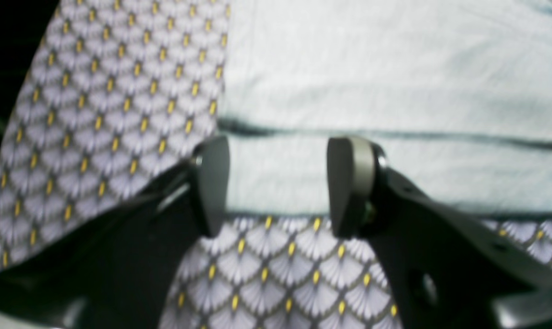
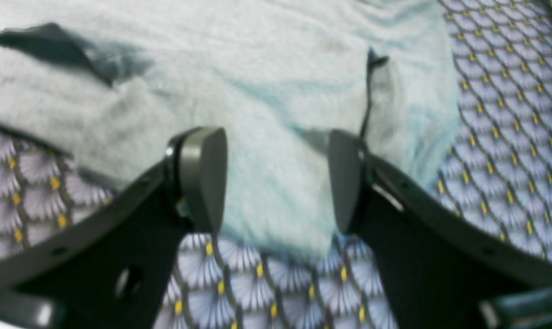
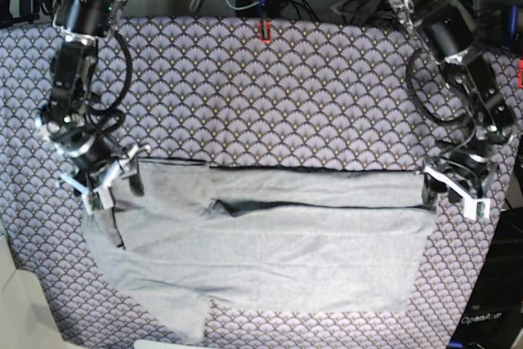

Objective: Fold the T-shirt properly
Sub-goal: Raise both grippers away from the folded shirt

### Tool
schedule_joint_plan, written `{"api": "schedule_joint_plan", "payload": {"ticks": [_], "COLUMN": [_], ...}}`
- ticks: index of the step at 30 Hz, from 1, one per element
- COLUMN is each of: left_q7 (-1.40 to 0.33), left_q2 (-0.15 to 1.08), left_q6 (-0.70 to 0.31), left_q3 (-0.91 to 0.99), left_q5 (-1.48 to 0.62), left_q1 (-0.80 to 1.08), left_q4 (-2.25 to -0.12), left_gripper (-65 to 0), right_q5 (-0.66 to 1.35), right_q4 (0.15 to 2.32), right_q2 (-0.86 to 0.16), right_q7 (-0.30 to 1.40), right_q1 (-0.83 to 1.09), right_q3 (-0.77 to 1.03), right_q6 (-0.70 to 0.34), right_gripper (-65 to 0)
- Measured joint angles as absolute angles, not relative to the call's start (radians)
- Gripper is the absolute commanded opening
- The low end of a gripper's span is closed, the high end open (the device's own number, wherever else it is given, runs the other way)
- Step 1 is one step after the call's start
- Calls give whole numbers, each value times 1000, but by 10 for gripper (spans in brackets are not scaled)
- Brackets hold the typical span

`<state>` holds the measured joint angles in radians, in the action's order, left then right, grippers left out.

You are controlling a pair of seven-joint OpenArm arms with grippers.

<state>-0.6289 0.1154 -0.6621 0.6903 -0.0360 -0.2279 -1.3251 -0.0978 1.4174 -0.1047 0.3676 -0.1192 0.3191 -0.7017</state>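
Bare tablecloth (image 3: 270, 96) beyond T-shirt (image 3: 278, 243)

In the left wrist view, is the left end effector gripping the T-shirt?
No. The left end effector stands open, its fingers apart with the T-shirt edge lying flat between them, unpinched.

Both tools, left (image 1: 278, 187) and right (image 2: 278, 180), agape

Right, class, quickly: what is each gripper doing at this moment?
Left gripper: open, holding nothing, poised over the T-shirt edge.
Right gripper: open, holding nothing, above the T-shirt.
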Motion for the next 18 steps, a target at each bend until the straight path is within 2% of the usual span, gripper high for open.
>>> {"api": "schedule_joint_plan", "payload": {"ticks": [5,18], "left_q7": [-620,-630], "left_q2": [94,99], "left_q6": [-681,-670], "left_q3": [684,690], "left_q5": [-47,-48], "left_q1": [-195,-135], "left_q4": [-1336,-1357], "left_gripper": [-313,-313], "right_q5": [-100,-97], "right_q4": [1435,1320], "right_q2": [-62,-103], "right_q7": [375,359], "right_q1": [-68,-94], "right_q3": [379,415], "right_q6": [-702,-701], "right_gripper": [-285,-285]}}
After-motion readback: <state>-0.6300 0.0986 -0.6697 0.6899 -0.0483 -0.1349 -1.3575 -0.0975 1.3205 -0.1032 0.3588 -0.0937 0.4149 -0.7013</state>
